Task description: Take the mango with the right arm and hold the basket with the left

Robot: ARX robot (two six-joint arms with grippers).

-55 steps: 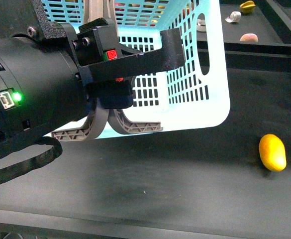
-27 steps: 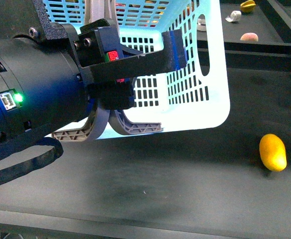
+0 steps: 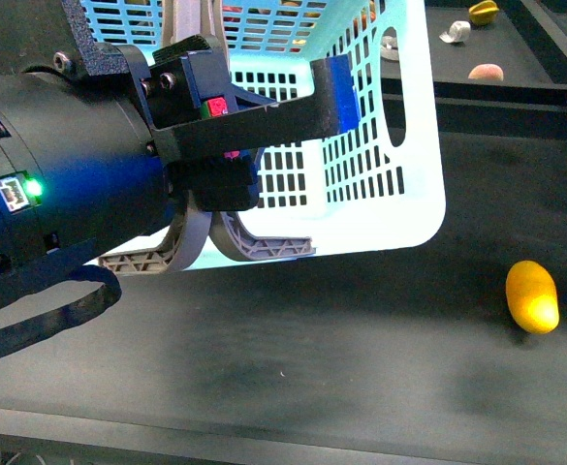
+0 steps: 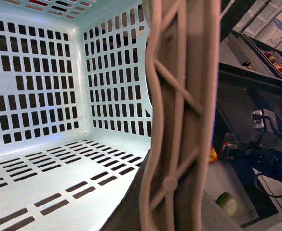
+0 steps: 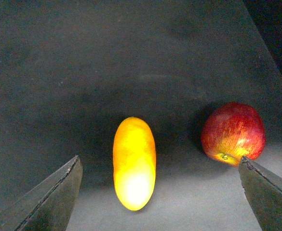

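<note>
The mango [image 3: 532, 297], smooth and yellow-orange, lies on the dark table at the right. In the right wrist view the mango [image 5: 134, 163] sits between the wide-apart fingers of my right gripper [image 5: 158, 163], nearer one finger and touching neither. The right gripper is open. The turquoise basket [image 3: 399, 194] is tilted up off the table at the centre. My left gripper [image 3: 210, 218] is shut on the basket's grey-brown handles [image 4: 179, 120], which fill the middle of the left wrist view. The bulky black left arm [image 3: 60, 184] hides the basket's left part.
A red apple [image 5: 233, 132] lies close beside the mango, near the gripper's other finger. On the back shelf are a yellow starfruit [image 3: 482, 13], a pinkish fruit [image 3: 484, 72] and a white object [image 3: 454, 32]. A green fruit [image 4: 226, 203] shows beyond the handles.
The basket and left gripper have stayed still. The mango has not moved.
</note>
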